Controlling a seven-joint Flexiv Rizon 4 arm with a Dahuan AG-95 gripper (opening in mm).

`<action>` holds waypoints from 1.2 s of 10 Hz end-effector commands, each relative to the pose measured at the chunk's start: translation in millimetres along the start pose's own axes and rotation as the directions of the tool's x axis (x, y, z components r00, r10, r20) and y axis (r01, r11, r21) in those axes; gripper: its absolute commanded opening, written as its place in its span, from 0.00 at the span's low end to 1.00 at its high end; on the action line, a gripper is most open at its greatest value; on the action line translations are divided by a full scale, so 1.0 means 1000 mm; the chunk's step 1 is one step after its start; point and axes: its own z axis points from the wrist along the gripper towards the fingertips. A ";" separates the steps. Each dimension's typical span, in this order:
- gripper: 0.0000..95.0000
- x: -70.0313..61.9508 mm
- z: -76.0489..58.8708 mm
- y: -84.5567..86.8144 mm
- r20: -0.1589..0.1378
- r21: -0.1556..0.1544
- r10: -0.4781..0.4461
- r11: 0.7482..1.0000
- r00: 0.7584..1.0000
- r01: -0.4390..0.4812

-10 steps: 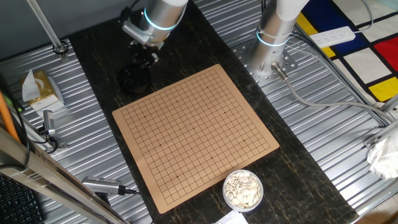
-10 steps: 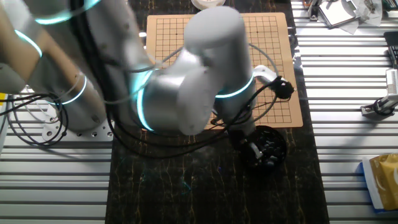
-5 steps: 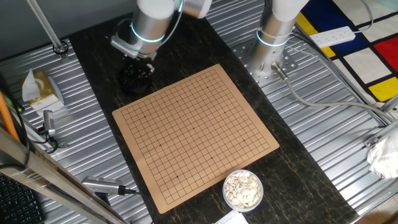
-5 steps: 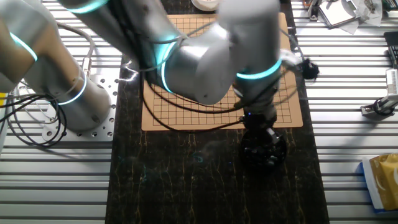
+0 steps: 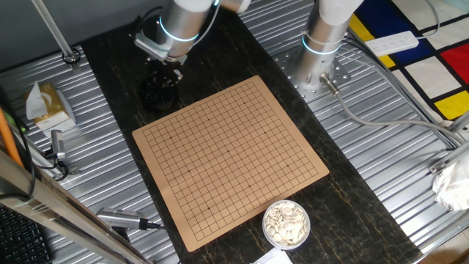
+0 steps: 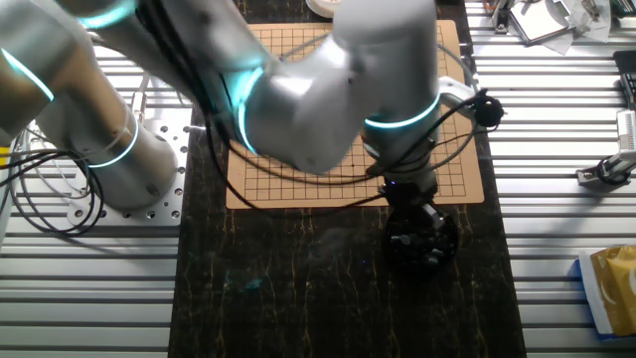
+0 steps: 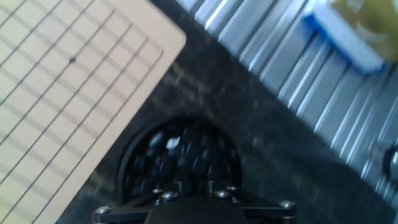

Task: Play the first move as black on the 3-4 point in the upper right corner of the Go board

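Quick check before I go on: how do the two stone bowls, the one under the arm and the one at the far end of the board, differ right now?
The round bowl of glossy black stones is dark and sits beside one corner of the tan wooden Go board, with the end effector directly above it. The round bowl of white stones is pale, sits by the opposite end of the board, and has nothing over it. Both are round, filled with stones, and rest on the dark table off the board.
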 end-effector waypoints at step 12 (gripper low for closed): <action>0.40 -0.057 -0.038 -0.026 0.064 0.044 0.001 0.999 0.998 -0.004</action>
